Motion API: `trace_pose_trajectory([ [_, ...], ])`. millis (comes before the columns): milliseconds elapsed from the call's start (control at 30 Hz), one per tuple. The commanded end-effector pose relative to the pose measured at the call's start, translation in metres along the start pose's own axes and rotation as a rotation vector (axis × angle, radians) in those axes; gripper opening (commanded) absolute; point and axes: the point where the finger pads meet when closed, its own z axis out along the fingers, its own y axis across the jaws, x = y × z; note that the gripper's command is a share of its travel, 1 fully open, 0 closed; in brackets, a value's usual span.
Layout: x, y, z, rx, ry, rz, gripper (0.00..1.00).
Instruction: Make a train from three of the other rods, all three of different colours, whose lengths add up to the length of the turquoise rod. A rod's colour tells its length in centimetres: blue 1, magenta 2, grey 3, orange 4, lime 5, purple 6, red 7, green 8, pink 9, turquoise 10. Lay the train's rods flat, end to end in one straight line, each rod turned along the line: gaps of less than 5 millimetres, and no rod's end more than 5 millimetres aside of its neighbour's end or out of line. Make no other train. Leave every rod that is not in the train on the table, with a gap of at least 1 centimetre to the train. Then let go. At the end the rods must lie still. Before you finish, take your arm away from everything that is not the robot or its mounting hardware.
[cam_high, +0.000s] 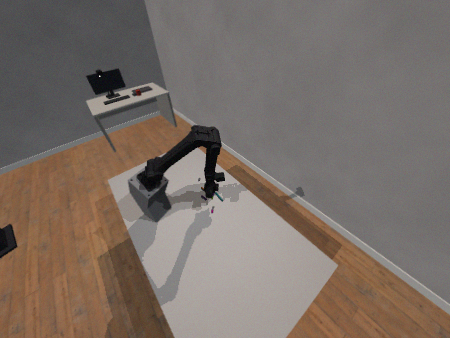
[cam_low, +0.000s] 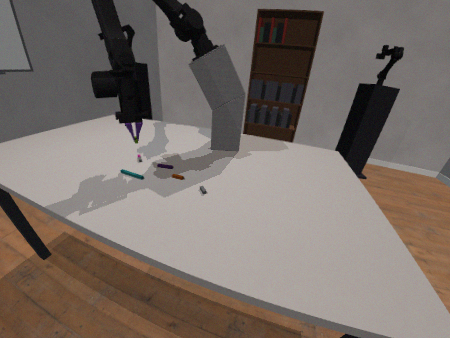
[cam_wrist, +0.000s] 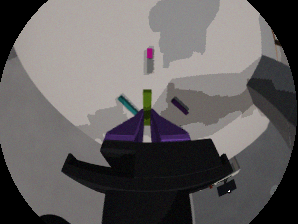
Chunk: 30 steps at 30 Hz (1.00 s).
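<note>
From the top view you see the arm reaching out from its grey pedestal (cam_high: 150, 207) over the white table (cam_high: 280, 260), with the gripper (cam_high: 210, 192) pointing down near the turquoise rod (cam_high: 219, 196) and the magenta rod (cam_high: 213, 210). The rods are too small here to tell more.

From the exterior view you see the gripper (cam_low: 135, 136) hanging above the table (cam_low: 300, 225), clear of its surface, its purple fingers (cam_low: 132, 130) pinched nearly together on the lime rod (cam_low: 136, 141), whose tip shows just under them. Below it, the magenta rod (cam_low: 139, 158) lies closest. The turquoise rod (cam_low: 132, 174) lies flat nearer the table's front edge, the purple rod (cam_low: 165, 166) to its right, then the orange rod (cam_low: 178, 176), and the grey rod (cam_low: 203, 190) farthest right. The magenta rod lies end to end with a second grey rod; the others are apart from one another.

From the wrist view you see the lime rod (cam_wrist: 147, 104) sticking straight out between the fingers. On the table beyond it lie the turquoise rod (cam_wrist: 125, 104) to the left, the purple rod (cam_wrist: 178, 104) to the right and the magenta rod (cam_wrist: 150, 60) ahead.
</note>
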Motion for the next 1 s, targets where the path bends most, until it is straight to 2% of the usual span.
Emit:
trace_pose_trajectory([
  [0, 0.007, -0.016, 0.000, 0.031, 0.001, -0.012, 0.04],
  [300, 0.003, -0.013, 0.002, 0.031, -0.004, -0.008, 0.04],
  [367, 0.002, -0.008, 0.005, 0.019, -0.003, -0.001, 0.04],
  [433, -0.002, -0.003, 0.010, 0.007, -0.004, 0.005, 0.04],
  [733, -0.002, -0.004, 0.039, 0.008, -0.003, 0.004, 0.04],
  [800, -0.002, -0.004, 0.039, 0.008, -0.003, 0.004, 0.04],
  [967, -0.002, -0.004, 0.061, 0.008, -0.004, 0.004, 0.04],
])
